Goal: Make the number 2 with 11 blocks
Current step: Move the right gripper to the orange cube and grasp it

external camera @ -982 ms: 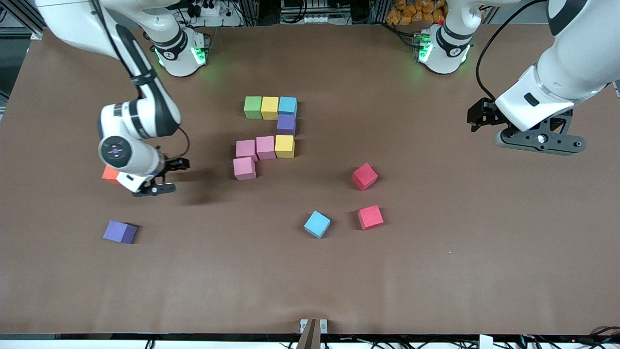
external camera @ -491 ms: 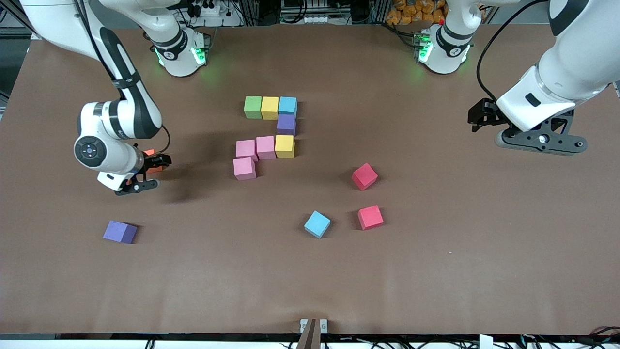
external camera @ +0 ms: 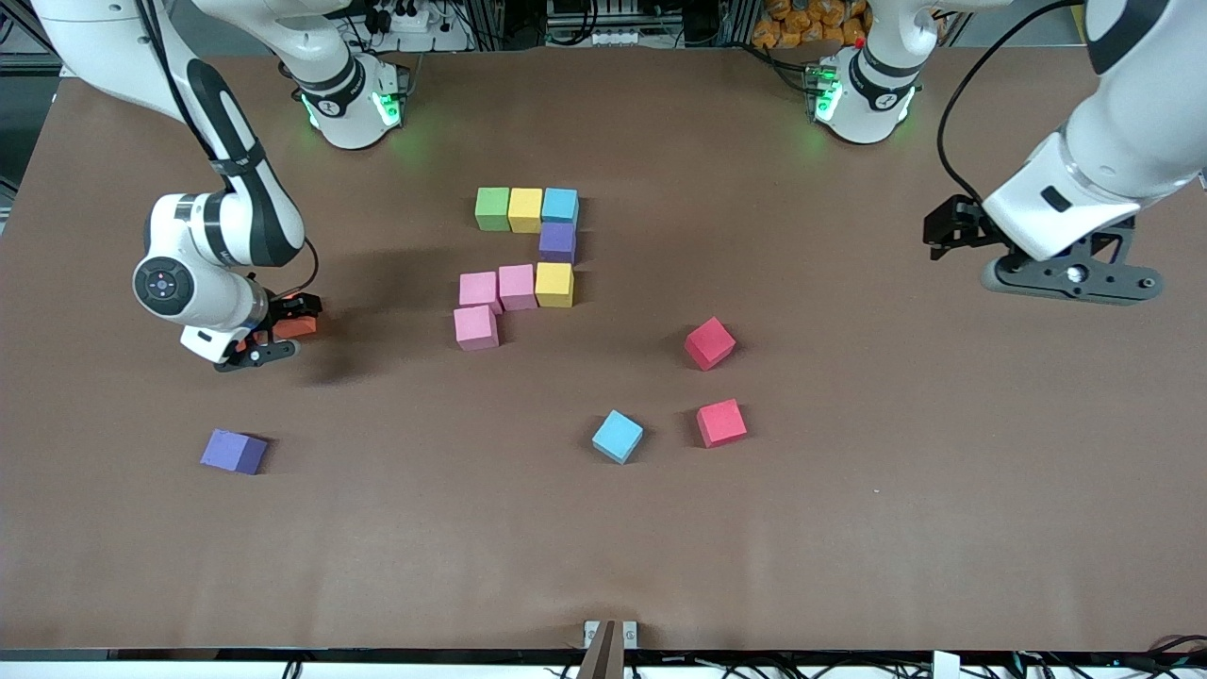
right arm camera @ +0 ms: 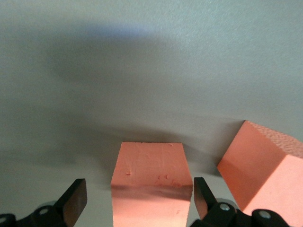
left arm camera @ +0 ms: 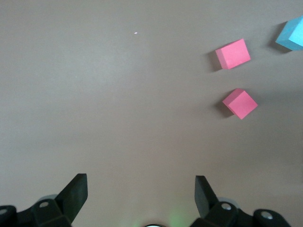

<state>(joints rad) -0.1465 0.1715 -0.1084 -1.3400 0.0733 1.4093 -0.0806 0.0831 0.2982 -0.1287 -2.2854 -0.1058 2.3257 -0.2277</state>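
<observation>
Blocks in the number 2 (external camera: 521, 264) sit mid-surface: green, yellow and light blue above, purple, then yellow and two pink, one pink lowest. Wide bare brown surface (external camera: 849, 528) lies nearer the front camera. Right gripper (right arm camera: 140, 198), jaws open, straddles an orange block (right arm camera: 150, 182); only its wrist view shows a second orange block (right arm camera: 265, 175) beside it. Left gripper (left arm camera: 141, 193) waits open.
</observation>
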